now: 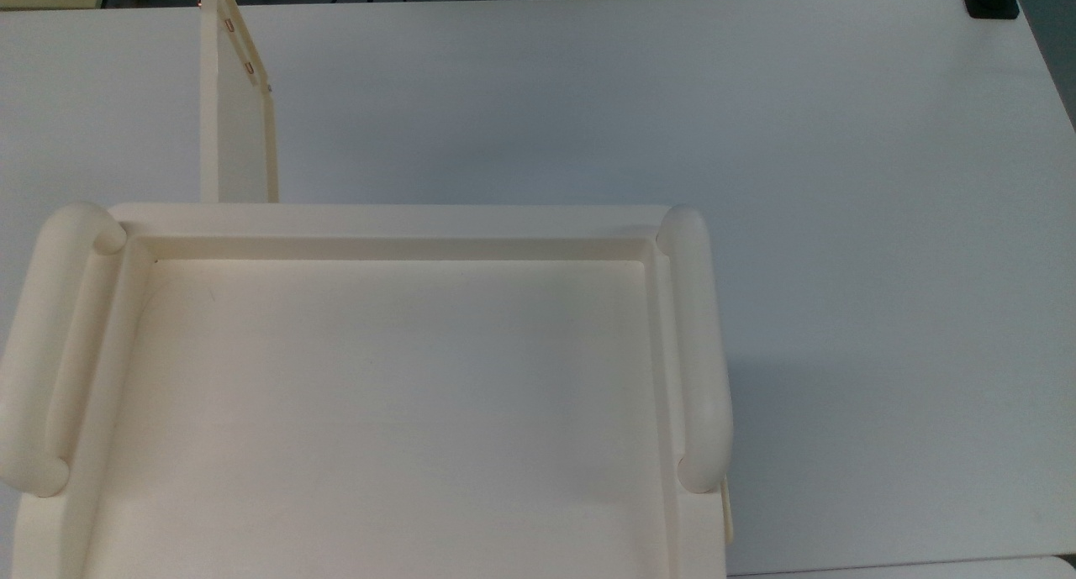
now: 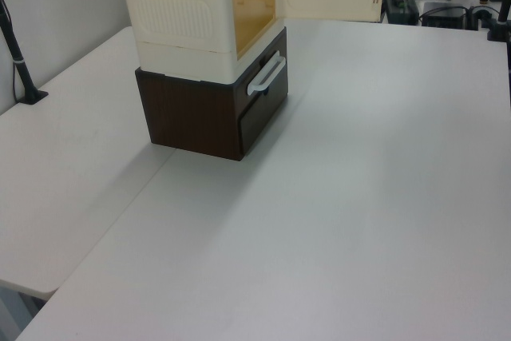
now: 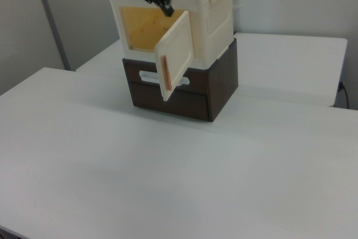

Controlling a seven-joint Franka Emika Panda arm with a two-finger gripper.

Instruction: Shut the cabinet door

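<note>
On the table, a cabinet stacked on a dark drawer unit. Raised that way, so that the amber-lit opening in the cabinet front sits well above the tabletop.

Hinged at one side of the cabinet front: the door. Swung wide open, standing out about square to the cabinet front, the free edge with its small coppery fittings farthest from the cabinet. Left like this, judging by the task, as the starting pose: nothing closed yet, the whole swing back to the cabinet front yet to do.

Up by the cabinet's top front rim, in the right view, the gripper, pointing down and toward the door. Fully shut. Nothing in its grasp, as far as can be seen. Probably placed high like that to come down beside the panel, on the face turned away from the cabinet opening, and push from there.

Relative to the gripper: door just below, its top edge near the gripper's tip but seemingly apart from it.
</note>
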